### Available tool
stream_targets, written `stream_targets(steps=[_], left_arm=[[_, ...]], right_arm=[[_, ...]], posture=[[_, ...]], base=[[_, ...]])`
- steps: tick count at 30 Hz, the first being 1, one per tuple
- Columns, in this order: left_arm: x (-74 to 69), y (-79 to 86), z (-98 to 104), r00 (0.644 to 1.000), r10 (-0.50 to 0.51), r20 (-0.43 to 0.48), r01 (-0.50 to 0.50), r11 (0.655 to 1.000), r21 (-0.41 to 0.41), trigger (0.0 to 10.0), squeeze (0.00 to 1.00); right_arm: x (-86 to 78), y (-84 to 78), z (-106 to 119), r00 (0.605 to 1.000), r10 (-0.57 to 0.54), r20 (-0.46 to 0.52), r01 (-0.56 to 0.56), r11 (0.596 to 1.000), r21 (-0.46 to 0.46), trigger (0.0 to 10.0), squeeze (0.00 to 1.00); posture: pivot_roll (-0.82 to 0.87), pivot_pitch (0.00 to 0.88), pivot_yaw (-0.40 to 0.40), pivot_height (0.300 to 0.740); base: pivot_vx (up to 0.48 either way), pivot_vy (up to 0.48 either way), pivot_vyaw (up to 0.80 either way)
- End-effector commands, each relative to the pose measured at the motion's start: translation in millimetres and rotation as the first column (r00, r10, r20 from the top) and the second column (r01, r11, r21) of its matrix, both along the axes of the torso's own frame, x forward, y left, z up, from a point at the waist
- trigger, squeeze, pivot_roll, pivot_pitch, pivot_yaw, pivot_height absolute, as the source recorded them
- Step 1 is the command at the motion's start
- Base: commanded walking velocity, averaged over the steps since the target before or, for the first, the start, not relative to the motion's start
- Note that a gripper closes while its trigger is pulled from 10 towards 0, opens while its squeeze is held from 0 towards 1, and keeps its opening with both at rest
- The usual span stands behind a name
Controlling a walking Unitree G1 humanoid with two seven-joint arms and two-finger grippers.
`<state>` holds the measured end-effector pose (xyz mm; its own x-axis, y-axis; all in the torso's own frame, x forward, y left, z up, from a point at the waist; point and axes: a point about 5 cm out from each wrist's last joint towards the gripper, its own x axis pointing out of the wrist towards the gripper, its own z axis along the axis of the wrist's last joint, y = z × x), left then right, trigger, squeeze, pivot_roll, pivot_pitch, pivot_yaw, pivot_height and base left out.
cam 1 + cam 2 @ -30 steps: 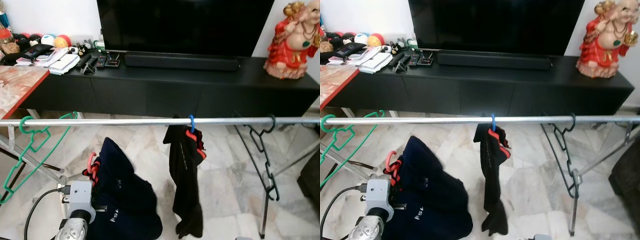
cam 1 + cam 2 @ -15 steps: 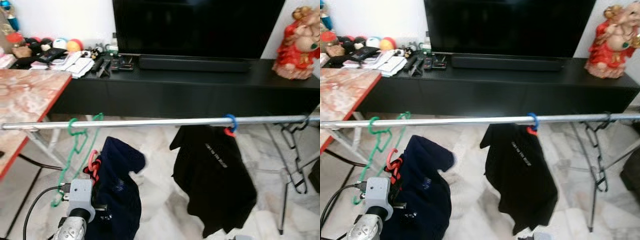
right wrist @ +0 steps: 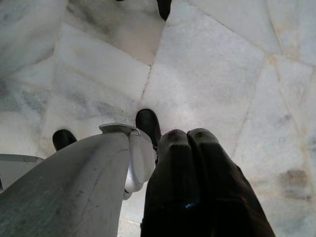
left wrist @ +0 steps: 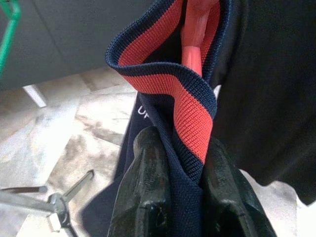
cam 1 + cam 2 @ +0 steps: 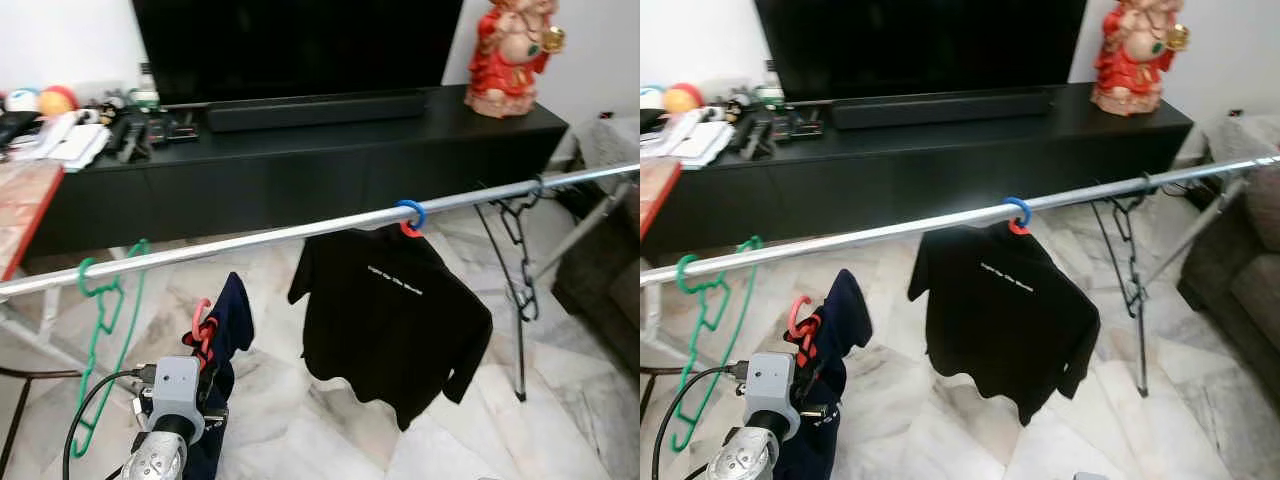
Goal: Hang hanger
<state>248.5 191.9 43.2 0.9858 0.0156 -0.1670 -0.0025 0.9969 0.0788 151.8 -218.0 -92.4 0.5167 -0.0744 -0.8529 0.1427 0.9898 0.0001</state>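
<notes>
A silver rail (image 5: 260, 238) runs across in front of me, rising to the right. Below it, my left gripper (image 4: 180, 153) is shut on the collar of a navy garment (image 5: 228, 325) trimmed in red. That garment sits on a red hanger (image 5: 201, 322), whose hook is under the rail and apart from it. Further right a black shirt (image 5: 390, 310) hangs from a blue hook (image 5: 409, 214). An empty green hanger (image 5: 100, 310) hangs at the rail's left, and a dark one (image 5: 512, 240) at its right. My right gripper (image 3: 190, 138) hangs idle over the floor, fingers shut with nothing in them.
A long black TV cabinet (image 5: 300, 160) stands behind the rail, with a TV, a soundbar (image 5: 315, 108), remotes and a red figurine (image 5: 508, 55) on it. A red-edged table (image 5: 15, 200) is at the left, a dark sofa (image 5: 600, 290) at the right. The rack's leg (image 5: 575, 228) stands on marble floor.
The whole view has swung and the rail now slopes up to the right. The black shirt shows face-on. My left gripper still holds the navy garment below the rail.
</notes>
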Motion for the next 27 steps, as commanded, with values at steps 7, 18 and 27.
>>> stream_targets(steps=[7, 18, 27], left_arm=[[3.0, -0.8, 5.5, 1.000, -0.018, 0.006, 0.017, 0.998, 0.063, 10.0, 0.00], [2.4, -0.2, 5.6, 1.000, -0.011, 0.007, 0.011, 0.998, 0.055, 10.0, 0.00], [1.6, 3.9, 6.6, 1.000, 0.007, 0.008, -0.007, 0.999, 0.053, 10.0, 0.00]], right_arm=[[-3.6, -1.3, -1.4, 1.000, 0.001, -0.021, -0.001, 1.000, 0.000, 10.0, 0.00], [-3.2, -2.3, -1.0, 1.000, 0.002, -0.022, -0.002, 1.000, 0.001, 10.0, 0.00], [-2.5, -2.4, -0.5, 1.000, 0.000, -0.010, 0.000, 1.000, 0.005, 10.0, 0.00]], posture=[[-0.04, 0.126, 0.007, 0.740], [-0.04, 0.130, 0.004, 0.740], [-0.04, 0.132, 0.003, 0.740]], base=[[0.000, -0.221, -0.79], [0.000, 0.000, -0.79], [0.000, 0.000, -0.61]])
